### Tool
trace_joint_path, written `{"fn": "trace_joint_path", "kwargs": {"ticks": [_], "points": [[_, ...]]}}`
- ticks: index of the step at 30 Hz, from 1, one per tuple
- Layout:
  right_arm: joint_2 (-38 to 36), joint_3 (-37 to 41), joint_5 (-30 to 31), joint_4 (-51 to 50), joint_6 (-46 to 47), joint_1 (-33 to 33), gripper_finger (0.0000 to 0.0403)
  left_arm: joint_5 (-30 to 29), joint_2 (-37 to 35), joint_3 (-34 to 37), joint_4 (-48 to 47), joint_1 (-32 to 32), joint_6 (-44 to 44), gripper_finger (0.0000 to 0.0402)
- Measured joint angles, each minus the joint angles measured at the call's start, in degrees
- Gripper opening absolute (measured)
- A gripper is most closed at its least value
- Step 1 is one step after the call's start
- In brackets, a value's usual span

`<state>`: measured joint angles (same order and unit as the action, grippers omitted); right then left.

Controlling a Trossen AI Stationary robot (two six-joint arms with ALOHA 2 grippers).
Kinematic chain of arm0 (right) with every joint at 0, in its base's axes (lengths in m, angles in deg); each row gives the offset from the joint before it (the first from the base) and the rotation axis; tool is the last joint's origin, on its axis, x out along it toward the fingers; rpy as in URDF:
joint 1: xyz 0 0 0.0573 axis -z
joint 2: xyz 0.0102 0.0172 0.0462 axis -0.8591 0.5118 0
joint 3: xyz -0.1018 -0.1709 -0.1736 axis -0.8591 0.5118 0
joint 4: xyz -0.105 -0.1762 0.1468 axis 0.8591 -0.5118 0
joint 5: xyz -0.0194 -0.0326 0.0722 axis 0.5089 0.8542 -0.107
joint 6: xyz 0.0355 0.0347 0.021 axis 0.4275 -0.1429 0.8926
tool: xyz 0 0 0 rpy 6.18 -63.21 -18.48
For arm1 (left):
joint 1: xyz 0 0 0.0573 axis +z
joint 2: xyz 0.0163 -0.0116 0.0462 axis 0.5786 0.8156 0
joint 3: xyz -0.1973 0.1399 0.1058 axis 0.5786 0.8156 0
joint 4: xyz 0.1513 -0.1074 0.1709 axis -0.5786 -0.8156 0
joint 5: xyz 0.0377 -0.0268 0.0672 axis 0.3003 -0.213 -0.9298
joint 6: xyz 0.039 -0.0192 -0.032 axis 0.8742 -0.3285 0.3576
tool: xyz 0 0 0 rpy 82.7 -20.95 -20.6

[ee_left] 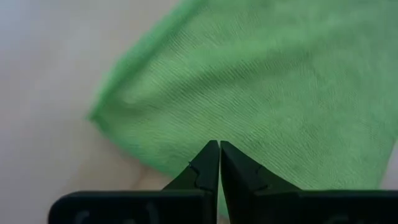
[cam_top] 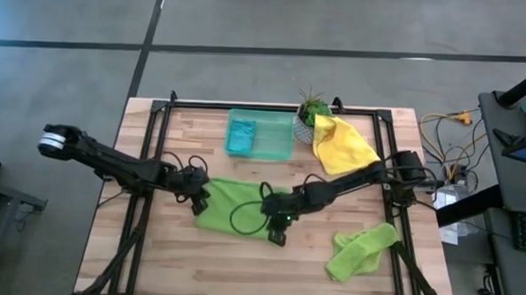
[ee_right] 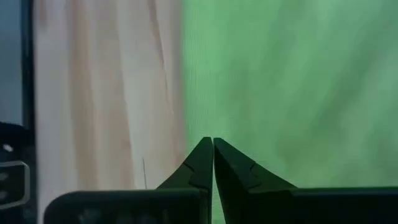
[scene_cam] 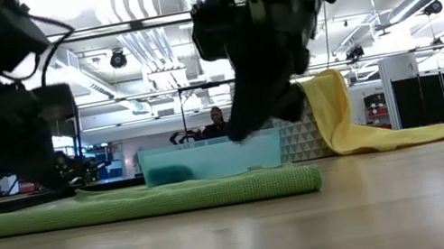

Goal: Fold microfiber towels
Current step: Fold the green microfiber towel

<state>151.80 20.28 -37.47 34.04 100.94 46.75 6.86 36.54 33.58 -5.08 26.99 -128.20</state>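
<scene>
A lime green microfiber towel [cam_top: 234,204] lies flat on the wooden table's middle, and its thick right edge [scene_cam: 310,180] shows in the low view. My left gripper [cam_top: 200,201] is shut at the towel's left end, with nothing between its fingers [ee_left: 208,165]. My right gripper [cam_top: 277,230] is shut over the towel's near right corner and stands clear above the cloth [scene_cam: 246,129]. A second lime green towel [cam_top: 361,250] lies crumpled at the near right. A yellow towel [cam_top: 343,144] hangs over the plant pot. A teal-blue towel [cam_top: 239,138] lies in the tray. My left gripper points slanting down over the green towel's left end [ee_left: 186,118] with its fingers shut. I cannot tell whether the tips touch the cloth.
A translucent green tray [cam_top: 276,148] stands at the far middle, with a small potted plant [cam_top: 311,110] to its right. A black frame [cam_top: 247,105] runs along the far edge and both sides. Bare wood [cam_top: 178,268] lies along the near edge.
</scene>
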Motion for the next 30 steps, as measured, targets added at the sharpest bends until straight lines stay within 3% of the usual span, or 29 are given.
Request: {"fn": "trace_joint_path", "kwargs": {"ticks": [10, 21, 25, 30], "points": [[4.3, 0.0, 1.7, -4.3, 5.5, -1.5, 0.0008, 13.6, 11.1, -2.0, 2.1, -2.9, -0.2, 0.0], [1.0, 0.1, 4.3, -17.0, -2.7, 0.5, 0.0008, 31.9, 15.5, -7.1, 12.3, -14.0, -10.6, 0.0], [-1.1, 0.4, 5.9, -19.5, -3.4, 0.5, 0.0008, 29.2, 12.3, -8.8, 12.0, -15.1, -10.5, 0.0], [-3.8, 0.2, 6.3, -14.7, 0.6, -1.2, 0.0008, 14.6, 7.9, -10.4, 12.3, -14.4, -7.3, 0.0]]}}
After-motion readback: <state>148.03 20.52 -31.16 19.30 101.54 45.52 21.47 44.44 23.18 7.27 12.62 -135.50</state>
